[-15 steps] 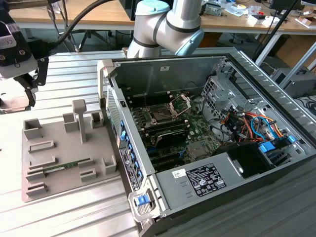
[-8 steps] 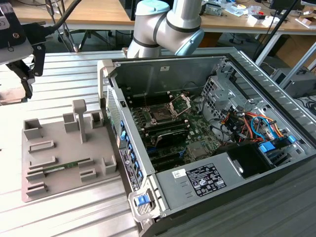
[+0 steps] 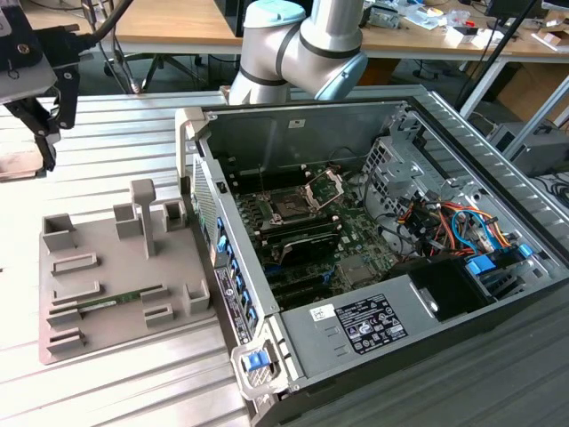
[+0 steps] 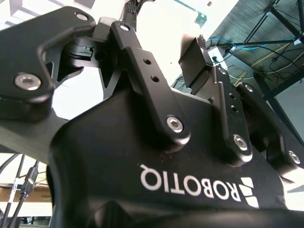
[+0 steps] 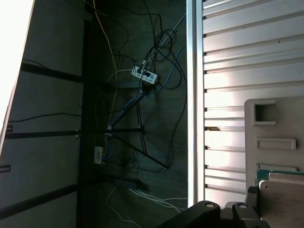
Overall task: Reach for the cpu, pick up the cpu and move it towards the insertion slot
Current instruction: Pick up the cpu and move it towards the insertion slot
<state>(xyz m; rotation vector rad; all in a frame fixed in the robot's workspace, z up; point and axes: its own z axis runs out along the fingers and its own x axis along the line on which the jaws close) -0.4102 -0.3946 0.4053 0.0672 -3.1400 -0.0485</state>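
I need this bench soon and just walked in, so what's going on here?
The robot arm has its gripper over the table at the exterior view's left, apart from the tray and the open PC case. Its fingers are apart, holding the CPU. In the case, the slot has its bracket lifted.

In the first wrist view the grey tray (image 5: 285, 126) is cut off.
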